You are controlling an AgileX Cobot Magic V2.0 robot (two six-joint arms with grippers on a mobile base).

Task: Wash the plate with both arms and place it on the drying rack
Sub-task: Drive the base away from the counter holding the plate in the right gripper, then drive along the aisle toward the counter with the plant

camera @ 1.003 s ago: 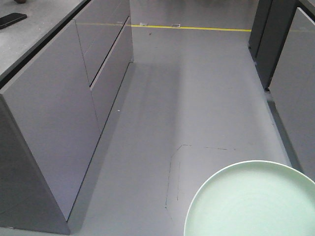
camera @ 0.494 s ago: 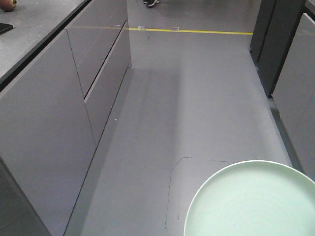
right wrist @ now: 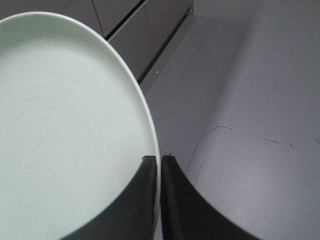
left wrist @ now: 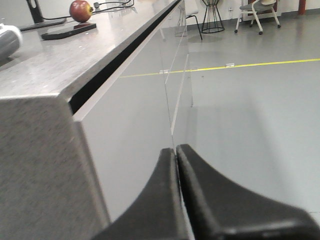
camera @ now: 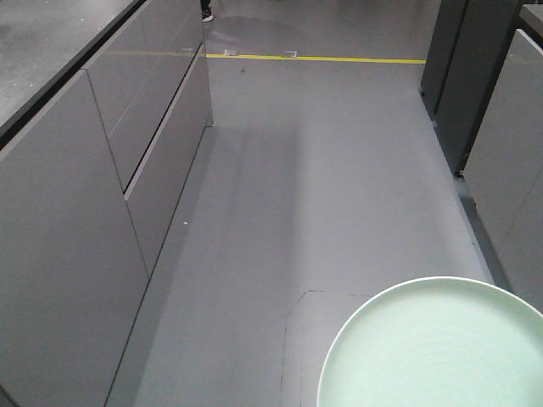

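Plainly the plate (right wrist: 70,130) sits on no surface. The right fingers (right wrist: 145,200) are pinched on its rim, one lying on its face and the other past its edge, and it hangs over the bare grey floor (camera: 339,186) at the lower right of the front view. The left fingers (left wrist: 150,200) are pressed together with nothing between them, next to the near corner of a speckled grey surface (left wrist: 50,65). Neither sink nor drying rack shows in any view, so this looks like a carrying step; whether the plate has been washed cannot be told, though no water shows on it. The next move probably calls for keeping that one-sided rim grip firm and the plate level until the sink or rack comes into sight, with the free left arm ready to help. Plain grey cabinet fronts (camera: 68,237) run below the surface along the left of the aisle. Further along the top sits an apple (left wrist: 80,10) behind a dark board. Beyond, a yellow line (camera: 339,59) crosses the floor, and chairs (left wrist: 257,12) stand at the back.
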